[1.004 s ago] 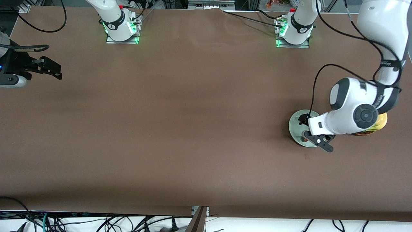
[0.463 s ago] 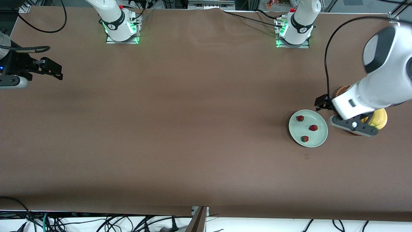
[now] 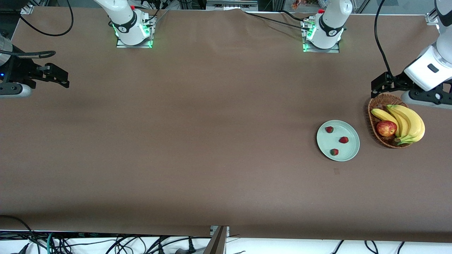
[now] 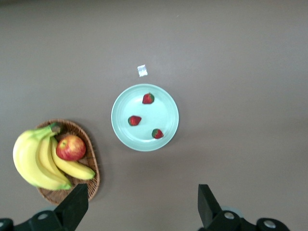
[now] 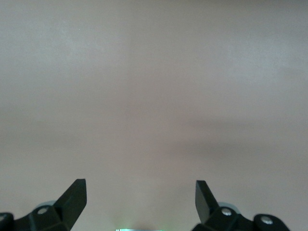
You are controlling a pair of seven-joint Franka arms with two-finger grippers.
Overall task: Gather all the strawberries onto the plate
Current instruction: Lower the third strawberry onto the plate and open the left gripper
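Three strawberries (image 3: 329, 129) (image 3: 343, 140) (image 3: 334, 152) are lying inside the plate (image 3: 349, 155) in the front view, well apart from one another, none touching the rim. The plate is sitting on the desk (image 3: 197, 141) toward the left arm's end. Just beside it, closer still to that end edge, a wicker basket (image 3: 375, 106) is holding a bunch of bananas (image 3: 406, 121) and an apple (image 3: 386, 128). The left gripper (image 3: 423, 97) is hanging in the air over the basket's farther rim, near the desk's end edge, carrying nothing. The right gripper (image 3: 58, 78) is waiting at the right arm's end edge of the desk, over bare surface, holding nothing.

Left wrist view: the left gripper (image 4: 142, 207) is showing both fingers (image 4: 77, 204) spread wide with nothing between them. It is looking down on the plate (image 4: 168, 103) with the three strawberries (image 4: 148, 98) (image 4: 134, 120) (image 4: 157, 133) resting in it. The basket (image 4: 91, 168) is sitting beside the plate, bananas (image 4: 33, 161) and apple (image 4: 70, 147) in it. A small white scrap (image 4: 141, 70) is lying on the desk close to the plate's rim, apart from it.

Right wrist view: the right gripper (image 5: 140, 202) is standing with fingers (image 5: 74, 197) fully apart, empty, over plain desk (image 5: 154, 96).
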